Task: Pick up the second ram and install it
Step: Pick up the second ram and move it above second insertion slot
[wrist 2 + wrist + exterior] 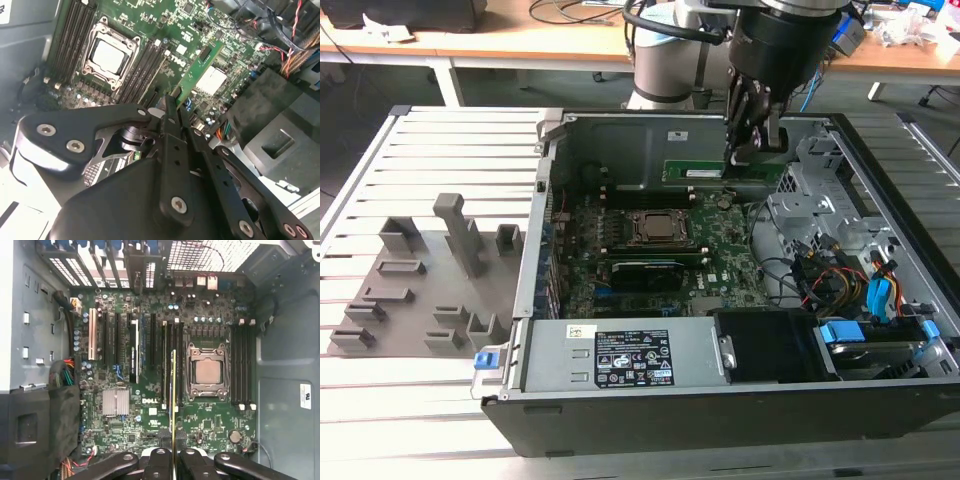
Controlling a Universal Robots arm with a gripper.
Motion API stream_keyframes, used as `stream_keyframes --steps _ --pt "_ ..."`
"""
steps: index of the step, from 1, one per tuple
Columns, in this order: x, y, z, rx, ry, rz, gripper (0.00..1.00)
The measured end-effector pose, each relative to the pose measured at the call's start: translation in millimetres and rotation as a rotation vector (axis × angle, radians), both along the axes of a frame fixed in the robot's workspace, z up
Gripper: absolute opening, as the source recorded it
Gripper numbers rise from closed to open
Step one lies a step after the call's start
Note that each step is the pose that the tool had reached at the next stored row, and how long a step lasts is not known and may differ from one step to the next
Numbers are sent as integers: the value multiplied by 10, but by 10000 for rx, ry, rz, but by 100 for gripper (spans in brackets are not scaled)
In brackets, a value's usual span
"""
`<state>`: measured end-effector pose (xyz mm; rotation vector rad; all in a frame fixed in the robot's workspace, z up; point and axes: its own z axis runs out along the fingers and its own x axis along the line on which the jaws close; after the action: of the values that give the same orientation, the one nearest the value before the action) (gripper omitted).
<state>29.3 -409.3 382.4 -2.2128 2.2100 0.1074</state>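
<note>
Hand (752, 150) is clamped tight on the second ram (695, 172), pinching it near one end, so the stick hangs in the air above the open tower. Biggest thing around is the slatted metal bench (430, 140), with the computer case (720, 420) lying open on it. Inside is the motherboard (125, 437). Grey holder blocks (460, 235) stand on the bench at the exterior view's left, well apart from the case. Then there's the CPU socket (207, 372). In the first wrist view the stick shows edge-on, lined up along the memory slots (181, 340) just beside that socket, not seated.
</note>
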Motion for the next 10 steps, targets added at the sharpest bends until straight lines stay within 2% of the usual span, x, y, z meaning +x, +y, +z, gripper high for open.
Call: stream_keyframes --steps 2,5,8,10 --pt "-2 4 -14 2 -1 0 14" --pt "-63 4 -32 2 -1 1 14" --pt "-260 5 -55 0 0 1 14" --pt "-338 5 -69 0 0 0 14"
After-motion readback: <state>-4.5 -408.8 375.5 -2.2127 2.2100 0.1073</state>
